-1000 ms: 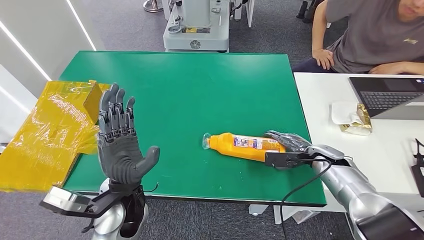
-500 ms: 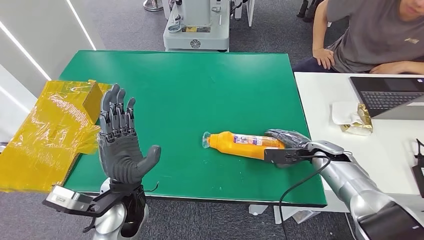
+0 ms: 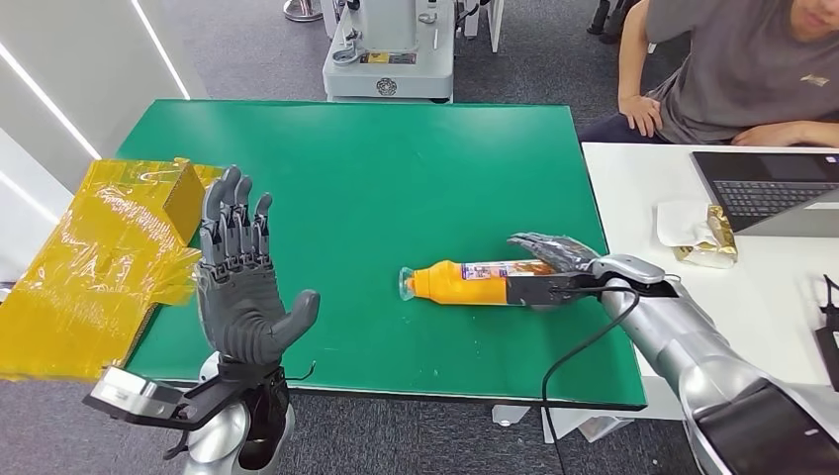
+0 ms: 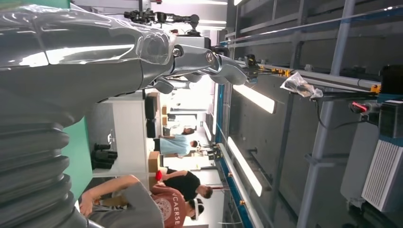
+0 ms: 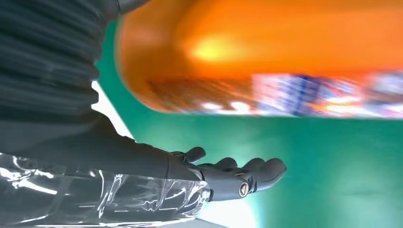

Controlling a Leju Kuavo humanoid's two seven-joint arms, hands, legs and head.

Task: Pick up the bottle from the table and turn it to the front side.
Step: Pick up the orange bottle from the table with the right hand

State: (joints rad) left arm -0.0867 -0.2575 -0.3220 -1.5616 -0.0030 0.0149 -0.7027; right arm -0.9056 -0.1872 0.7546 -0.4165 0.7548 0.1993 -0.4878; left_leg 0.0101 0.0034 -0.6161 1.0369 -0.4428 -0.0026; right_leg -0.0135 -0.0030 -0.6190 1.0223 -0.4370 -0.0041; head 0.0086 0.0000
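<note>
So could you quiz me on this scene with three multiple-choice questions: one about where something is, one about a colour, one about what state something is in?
1. Where does the bottle lie on the green table?
A. the far left corner
B. near the right edge, close to the robot
C. on the white desk

2. What colour is the bottle's body?
A. orange
B. blue
C. black

3. What is the left hand doing?
A. holding the bottle
C. pressing flat on the table
B. raised, fingers apart, holding nothing

Answers: 1 B, the bottle lies on its side by the right edge, with the right hand open at its base end. 2 A, both the head and right wrist views show orange. 3 B, it stands upright with nothing in its palm.
</note>
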